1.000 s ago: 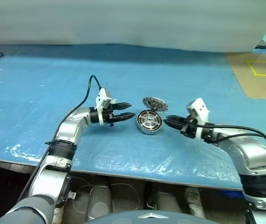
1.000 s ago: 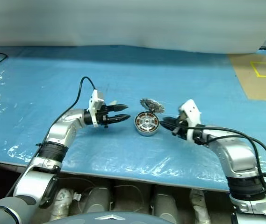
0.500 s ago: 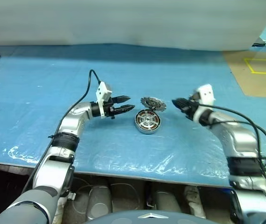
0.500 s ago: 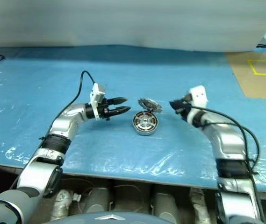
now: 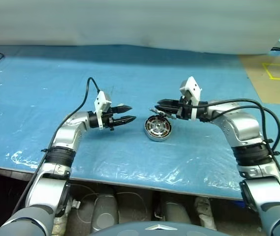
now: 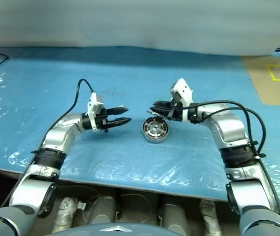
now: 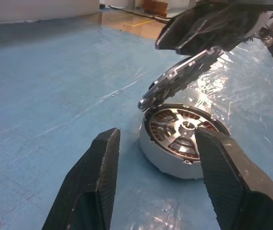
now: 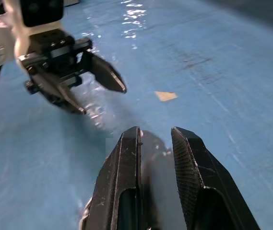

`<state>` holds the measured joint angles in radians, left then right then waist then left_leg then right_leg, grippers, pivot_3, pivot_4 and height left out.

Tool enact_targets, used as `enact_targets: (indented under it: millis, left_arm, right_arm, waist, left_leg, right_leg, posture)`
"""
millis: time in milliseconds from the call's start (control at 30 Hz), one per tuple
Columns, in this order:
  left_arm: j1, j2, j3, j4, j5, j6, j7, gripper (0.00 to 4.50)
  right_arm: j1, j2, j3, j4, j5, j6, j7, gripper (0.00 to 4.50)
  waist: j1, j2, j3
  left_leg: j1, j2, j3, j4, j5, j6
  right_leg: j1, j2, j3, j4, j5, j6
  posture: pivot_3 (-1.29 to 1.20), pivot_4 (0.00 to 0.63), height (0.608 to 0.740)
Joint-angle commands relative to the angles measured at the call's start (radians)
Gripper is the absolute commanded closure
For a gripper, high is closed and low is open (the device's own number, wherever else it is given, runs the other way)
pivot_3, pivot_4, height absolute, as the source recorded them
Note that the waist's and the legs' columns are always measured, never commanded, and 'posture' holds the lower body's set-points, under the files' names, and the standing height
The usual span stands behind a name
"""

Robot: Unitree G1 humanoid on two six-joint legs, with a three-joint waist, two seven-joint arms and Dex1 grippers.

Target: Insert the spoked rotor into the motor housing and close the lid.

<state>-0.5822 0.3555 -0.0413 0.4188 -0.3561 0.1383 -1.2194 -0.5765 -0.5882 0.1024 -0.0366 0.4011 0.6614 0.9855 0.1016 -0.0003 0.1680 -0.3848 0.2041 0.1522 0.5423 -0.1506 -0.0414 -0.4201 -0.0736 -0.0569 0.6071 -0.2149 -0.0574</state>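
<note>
- Left of the motor housing [image 5: 158, 128]: left hand [image 5: 129, 113], fingers spread, empty, pointing right at it, a short gap away.
- Centre of worktop [image 5: 41, 78]: housing open, windings showing; rotor looks seated. Lid [image 7: 182, 75] tilted up on far rim.
- Right hand [image 5: 158, 103], fingers slightly parted, empty, over the lid top; nearer arm, I'd say, to push it down.

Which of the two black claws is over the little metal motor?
The right gripper, above the raised lid of the motor housing. The left gripper hangs beside it, apart.
</note>
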Motion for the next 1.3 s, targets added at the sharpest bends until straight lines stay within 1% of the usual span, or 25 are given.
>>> enact_targets:
  millis: [33, 100, 200, 400, 533, 633, 733, 767, 867, 967, 1000, 1067, 1100, 1200, 1300]
  left_arm:
    - [0.022, 0.018, 0.007, -0.060, -0.025, -0.017, -0.043, 1.91]
    - [0.036, 0.023, -0.001, -0.067, -0.018, -0.035, -0.059, 1.91]
    - [0.075, 0.055, -0.041, -0.084, 0.004, -0.045, -0.120, 1.91]
    - [0.101, 0.100, -0.078, -0.093, 0.022, -0.032, -0.165, 1.91]
    - [0.115, 0.112, -0.099, -0.078, 0.056, -0.080, -0.176, 1.91]
    - [0.118, 0.107, -0.099, -0.079, 0.058, -0.089, -0.167, 1.91]
    - [0.120, 0.100, -0.097, -0.077, 0.057, -0.096, -0.157, 1.91]
    - [0.120, 0.096, -0.095, -0.076, 0.056, -0.100, -0.154, 1.91]
    - [0.114, 0.073, -0.072, -0.086, 0.028, -0.074, -0.126, 1.91]
    - [0.111, 0.063, -0.056, -0.108, 0.002, -0.035, -0.108, 1.91]
    - [0.112, 0.063, -0.055, -0.111, -0.001, -0.033, -0.106, 1.91]
    - [0.114, 0.063, -0.054, -0.114, -0.002, -0.030, -0.102, 1.91]
    - [0.114, 0.062, -0.054, -0.114, -0.001, -0.031, -0.101, 1.91]
    - [0.114, 0.060, -0.053, -0.116, 0.000, -0.029, -0.097, 1.91]
    - [0.124, 0.060, -0.055, -0.126, 0.001, -0.026, -0.095, 1.91]
  right_arm:
    - [0.072, -0.017, 0.031, -0.072, 0.004, 0.015, 0.014, 3.49]
    - [0.102, -0.020, 0.051, -0.086, -0.012, 0.011, 0.011, 3.49]
    - [0.119, 0.033, 0.063, -0.036, -0.046, -0.006, -0.061, 3.49]
    - [0.133, 0.088, 0.076, 0.049, -0.091, -0.035, -0.119, 3.49]
    - [0.185, 0.065, 0.128, 0.059, -0.112, -0.042, -0.080, 3.49]
    - [0.214, 0.047, 0.174, 0.088, -0.177, -0.093, -0.086, 3.49]
    - [0.237, 0.034, 0.207, 0.104, -0.235, -0.151, -0.099, 3.49]
    - [0.239, 0.042, 0.199, 0.105, -0.241, -0.168, -0.114, 3.49]
    - [0.197, 0.111, 0.076, 0.072, -0.148, -0.155, -0.168, 3.49]
    - [0.160, 0.095, 0.029, 0.019, -0.134, -0.177, -0.152, 2.92]
    - [0.150, 0.086, 0.018, 0.000, -0.118, -0.166, -0.139, 2.63]
    - [0.136, 0.069, 0.000, -0.050, -0.071, -0.115, -0.111, 1.92]
    - [0.131, 0.056, 0.002, -0.077, -0.064, -0.098, -0.102, 1.58]
    - [0.132, 0.025, 0.025, -0.130, -0.079, -0.075, -0.093, 0.59]
    - [0.155, 0.013, 0.055, -0.172, -0.088, -0.075, -0.082, 0.59]
  waist:
    - [-0.002, 0.000, 0.000]
    - [-0.005, 0.000, 0.000]
    - [-0.010, 0.000, 0.000]
    - [-0.005, 0.000, 0.000]
    - [-0.004, 0.000, 0.000]
    - [-0.005, 0.000, 0.000]
    - [-0.004, -0.001, -0.002]
    - [-0.004, -0.002, -0.002]
    - [-0.004, -0.004, -0.003]
    - [-0.005, -0.003, -0.002]
    - [-0.005, -0.003, -0.002]
    - [-0.005, -0.002, -0.002]
    - [-0.006, -0.002, -0.002]
    - [-0.006, -0.002, -0.002]
    - [-0.006, -0.002, -0.002]
  left_leg:
    - [0.000, 0.000, 0.000, 0.000, 0.000, 0.000]
    - [0.001, 0.000, 0.000, 0.000, 0.000, 0.000]
    - [0.001, 0.000, 0.000, 0.000, 0.000, 0.000]
    - [0.001, 0.000, 0.001, 0.000, 0.000, 0.000]
    - [0.005, 0.000, 0.000, 0.000, 0.000, 0.000]
    - [0.012, 0.000, 0.000, -0.002, 0.000, 0.000]
    - [0.020, 0.000, 0.000, -0.002, 0.000, 0.000]
    - [0.022, 0.000, 0.000, -0.003, 0.000, 0.000]
    - [0.026, 0.000, 0.000, -0.003, -0.001, 0.000]
    - [0.023, -0.001, 0.000, -0.003, -0.001, 0.000]
    - [0.020, 0.000, 0.000, -0.003, -0.001, 0.000]
    - [0.017, 0.000, 0.001, -0.002, 0.000, 0.000]
    - [0.015, 0.000, 0.001, -0.003, 0.000, 0.000]
    - [0.013, 0.000, 0.001, -0.006, 0.000, 0.000]
    - [0.012, 0.000, 0.001, -0.008, 0.000, 0.000]
  right_leg:
    - [0.000, 0.000, 0.000, 0.000, 0.000, 0.000]
    - [0.000, 0.000, 0.000, 0.000, 0.000, 0.000]
    - [0.000, 0.000, 0.000, 0.000, 0.000, 0.000]
    - [0.000, 0.000, 0.000, 0.000, 0.000, 0.000]
    - [0.004, 0.000, 0.000, 0.000, 0.000, 0.000]
    - [0.011, 0.000, 0.000, -0.002, -0.001, 0.001]
    - [0.019, 0.000, 0.000, -0.003, -0.005, 0.008]
    - [0.021, -0.001, 0.001, -0.003, -0.005, 0.008]
    - [0.025, -0.001, 0.001, -0.004, -0.005, 0.008]
    - [0.021, -0.001, 0.002, -0.004, -0.005, 0.008]
    - [0.019, -0.001, 0.002, -0.003, -0.005, 0.008]
    - [0.015, -0.001, 0.002, -0.002, -0.004, 0.008]
    - [0.014, -0.001, 0.002, -0.002, -0.003, 0.004]
    - [0.011, 0.000, 0.002, -0.003, -0.002, -0.001]
    - [0.009, 0.001, 0.001, -0.002, -0.004, -0.002]
  posture:
    - [0.00, 0.150, 0.740]
    - [0.00, 0.150, 0.740]
    - [0.00, 0.150, 0.740]
    - [0.00, 0.150, 0.740]
    - [0.00, 0.150, 0.740]
    - [0.00, 0.150, 0.740]
    - [0.00, 0.150, 0.740]
    - [0.00, 0.150, 0.740]
    - [0.00, 0.150, 0.740]
    - [0.00, 0.150, 0.740]
    - [0.00, 0.150, 0.740]
    - [0.00, 0.150, 0.740]
    - [0.00, 0.150, 0.740]
    - [0.00, 0.150, 0.740]
    - [0.00, 0.150, 0.740]
